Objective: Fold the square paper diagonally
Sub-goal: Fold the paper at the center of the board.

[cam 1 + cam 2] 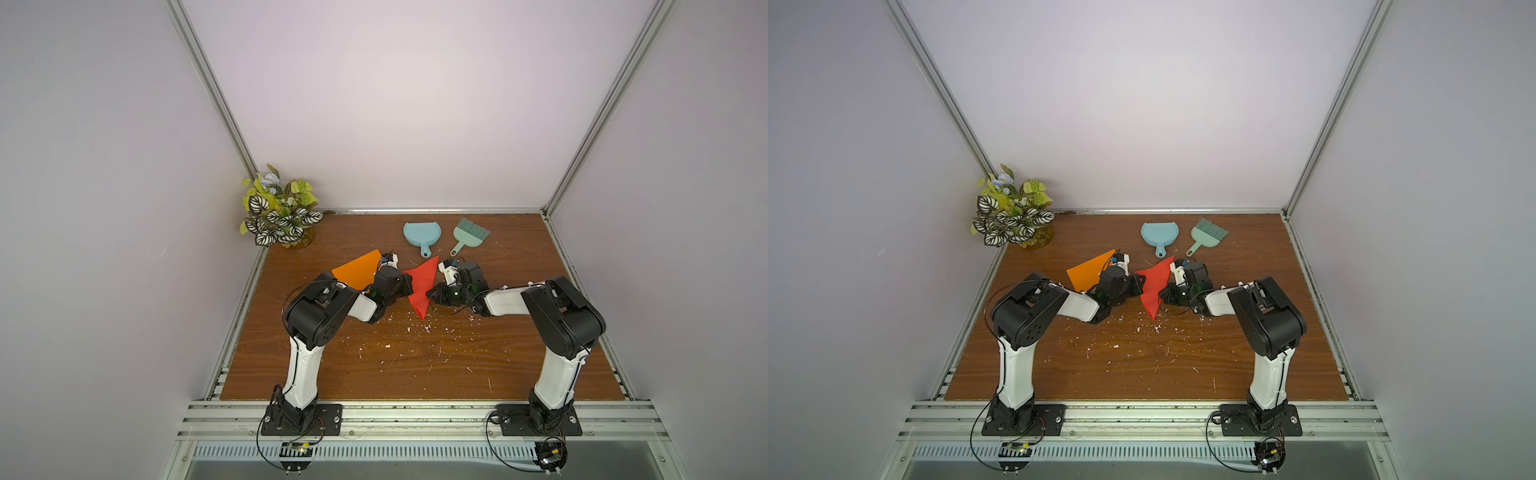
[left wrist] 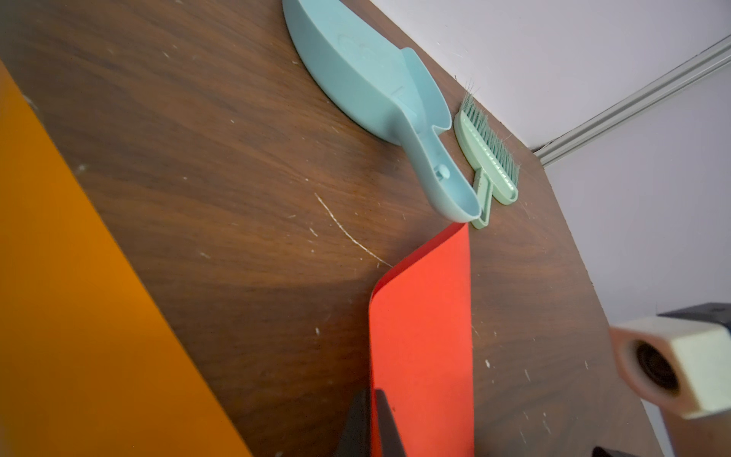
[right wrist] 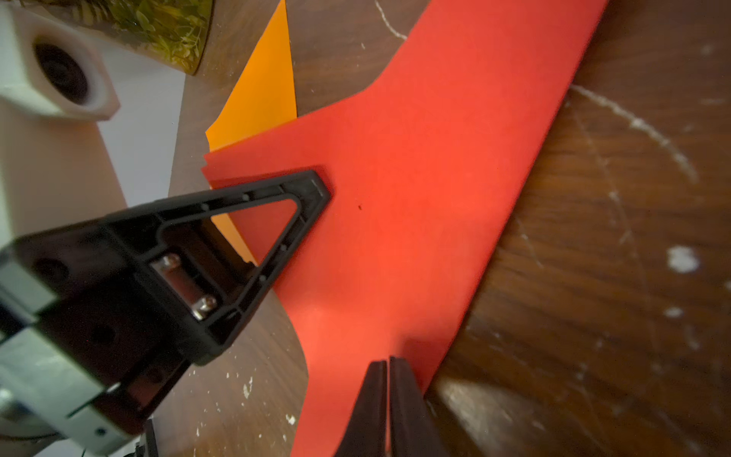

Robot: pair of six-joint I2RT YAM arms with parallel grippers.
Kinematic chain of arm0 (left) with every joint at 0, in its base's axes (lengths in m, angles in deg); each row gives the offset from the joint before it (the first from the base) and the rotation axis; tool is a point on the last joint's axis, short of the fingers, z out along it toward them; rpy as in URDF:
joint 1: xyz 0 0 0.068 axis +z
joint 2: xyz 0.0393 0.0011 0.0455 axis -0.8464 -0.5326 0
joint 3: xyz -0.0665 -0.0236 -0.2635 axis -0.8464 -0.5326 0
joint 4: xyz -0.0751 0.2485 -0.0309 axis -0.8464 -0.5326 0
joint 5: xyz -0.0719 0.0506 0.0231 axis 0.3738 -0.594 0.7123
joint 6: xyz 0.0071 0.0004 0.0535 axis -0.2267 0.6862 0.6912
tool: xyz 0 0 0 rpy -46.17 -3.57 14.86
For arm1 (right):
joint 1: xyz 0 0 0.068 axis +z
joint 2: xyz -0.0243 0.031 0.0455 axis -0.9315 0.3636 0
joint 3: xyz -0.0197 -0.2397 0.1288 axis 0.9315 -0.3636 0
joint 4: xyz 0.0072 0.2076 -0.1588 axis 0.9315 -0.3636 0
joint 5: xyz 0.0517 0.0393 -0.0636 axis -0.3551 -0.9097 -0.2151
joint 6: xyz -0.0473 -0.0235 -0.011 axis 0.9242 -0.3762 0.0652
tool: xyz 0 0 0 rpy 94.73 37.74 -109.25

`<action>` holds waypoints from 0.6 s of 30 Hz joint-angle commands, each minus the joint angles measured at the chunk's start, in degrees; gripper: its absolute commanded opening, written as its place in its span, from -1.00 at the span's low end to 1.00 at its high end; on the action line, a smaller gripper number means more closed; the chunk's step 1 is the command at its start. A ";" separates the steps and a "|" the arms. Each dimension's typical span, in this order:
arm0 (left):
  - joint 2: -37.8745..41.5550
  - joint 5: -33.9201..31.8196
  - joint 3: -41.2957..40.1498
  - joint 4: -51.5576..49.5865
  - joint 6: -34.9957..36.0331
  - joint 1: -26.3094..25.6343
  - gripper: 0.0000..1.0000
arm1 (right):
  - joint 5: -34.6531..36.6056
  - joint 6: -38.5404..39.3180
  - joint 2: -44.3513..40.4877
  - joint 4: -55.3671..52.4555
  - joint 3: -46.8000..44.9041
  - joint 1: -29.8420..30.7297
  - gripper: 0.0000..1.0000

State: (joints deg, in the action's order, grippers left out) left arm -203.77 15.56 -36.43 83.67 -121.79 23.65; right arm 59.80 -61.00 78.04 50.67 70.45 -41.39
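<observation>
Top views first: the red square paper sheet point(image 1: 422, 286) is already doubled into a triangle on the brown wooden tabletop point(image 1: 415, 365), right between the two arms. Its long axis runs near-to-far, with the sharpest tip pointing away from the pale blue plastic dustpan point(image 1: 417, 235). The left claw point(image 1: 405, 284) is on its left corner and the right claw point(image 1: 432, 293) is on its right long edge, so both are touching it and neither arm is really nearer. The same triangle point(image 1: 1154, 286) shows in both top views. An orange paper sheet point(image 1: 357, 268) lies flat behind the left arm, not involved.

Left wrist: the left claw is clenched on the red sheet point(image 2: 423, 336), which stretches away from it toward the dustpan handle. One side curls in a soft bend, not a sharp crease.

Right wrist: the right claw point(image 3: 389, 407) is pinched tight on the sheet's edge. Opposite it, the left claw's finger sits on a corner where two red layers line up almost flush.

My guess is the corners are matched and what's left is flattening that long edge, so any press should run along that near-to-far axis.
</observation>
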 commanded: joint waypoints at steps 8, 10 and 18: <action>1.72 -2.03 -3.41 0.33 -3.21 0.41 -0.99 | -3.87 -2.87 -3.45 4.20 0.21 -1.40 -0.75; 1.72 -2.59 -3.42 -0.25 -3.49 0.42 -0.99 | -3.78 -3.43 -1.99 4.86 0.54 -1.36 -0.76; 1.11 -3.38 -2.92 -1.05 -4.34 0.42 -0.99 | -0.91 -1.59 2.01 -0.10 3.01 -0.05 -0.78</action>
State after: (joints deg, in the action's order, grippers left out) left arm -203.00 13.40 -38.90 85.48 -125.33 23.65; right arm 57.77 -63.76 79.09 52.70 71.71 -42.15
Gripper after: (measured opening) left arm 0.049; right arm 0.111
